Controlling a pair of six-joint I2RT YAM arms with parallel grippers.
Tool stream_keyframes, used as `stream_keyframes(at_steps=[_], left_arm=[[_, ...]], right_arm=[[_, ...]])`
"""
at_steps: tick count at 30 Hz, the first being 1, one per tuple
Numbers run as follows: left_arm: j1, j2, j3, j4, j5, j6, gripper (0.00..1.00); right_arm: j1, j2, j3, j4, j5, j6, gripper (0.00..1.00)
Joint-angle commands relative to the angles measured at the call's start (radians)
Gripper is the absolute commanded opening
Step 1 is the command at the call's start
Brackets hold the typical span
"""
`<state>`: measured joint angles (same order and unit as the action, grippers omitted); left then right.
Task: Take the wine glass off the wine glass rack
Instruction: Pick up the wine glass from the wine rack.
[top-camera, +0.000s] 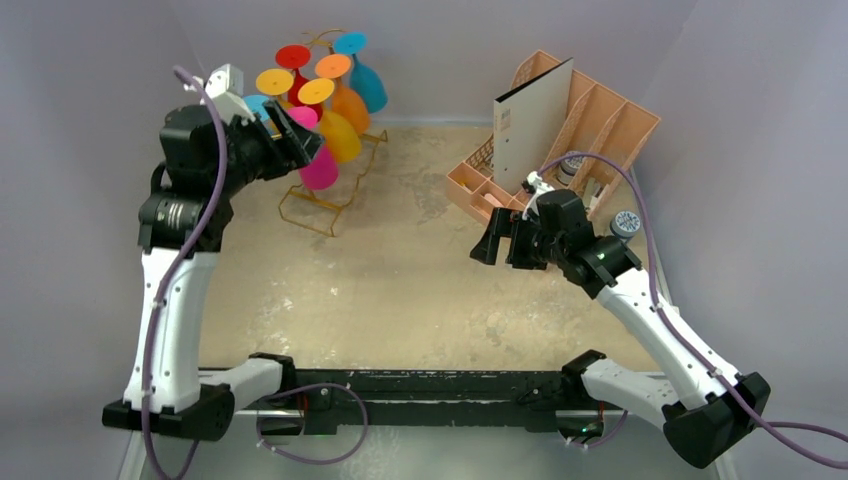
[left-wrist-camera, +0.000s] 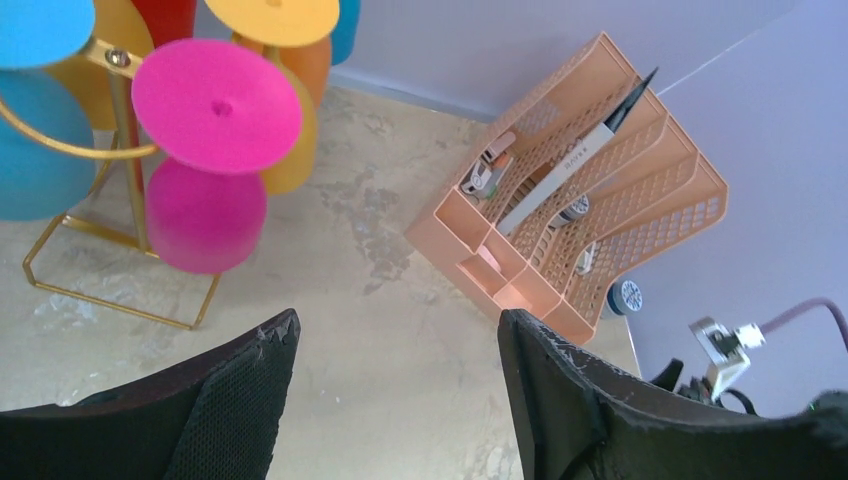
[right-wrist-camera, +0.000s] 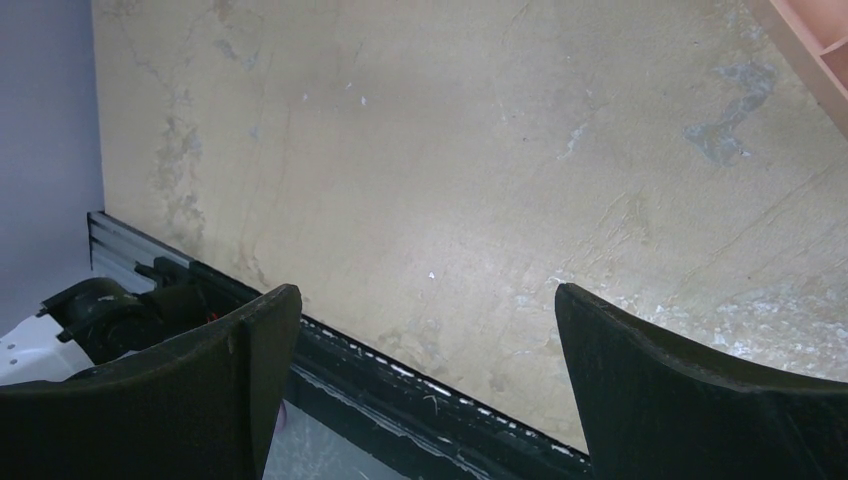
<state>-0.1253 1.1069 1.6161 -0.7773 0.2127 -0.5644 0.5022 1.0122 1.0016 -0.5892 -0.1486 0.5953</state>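
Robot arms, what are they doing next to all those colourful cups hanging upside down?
The left gripper is up beside the pink wine glass hanging on the gold wine glass rack, with its jaws open and nothing in them yet. No glass has come off the rack. The right gripper is open too, hovering over the table, away from the rack.

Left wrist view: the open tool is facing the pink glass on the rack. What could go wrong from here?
1. The pink glass hangs close between the blue glass and a yellow glass; the open left tool may knock a neighbour on its way in.
2. Its foot sits in a curled hook of the wine glass rack; pulling the wrong way could snag it and drag or tip the thin wire stand.
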Motion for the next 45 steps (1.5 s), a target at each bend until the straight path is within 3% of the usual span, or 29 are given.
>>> stream_keyframes(at_steps=[1,9,17,45], left_arm=[[0.013,0.122,0.12,-0.042,-0.041,0.018,0.71],[0.049,0.223,0.197,-0.018,-0.156,0.041,0.68],[0.073,0.237,0.166,0.027,-0.205,0.058,0.66],[0.155,0.32,0.062,0.156,-0.06,0.015,0.57]], right_arm=[[0.001,-0.008,0.051,0.006,-0.006,0.011,0.99],[0.001,-0.014,0.074,-0.012,-0.008,0.01,0.99],[0.002,-0.009,0.077,-0.007,-0.012,0.015,0.99],[0.001,-0.004,0.086,-0.026,-0.02,0.017,0.99]])
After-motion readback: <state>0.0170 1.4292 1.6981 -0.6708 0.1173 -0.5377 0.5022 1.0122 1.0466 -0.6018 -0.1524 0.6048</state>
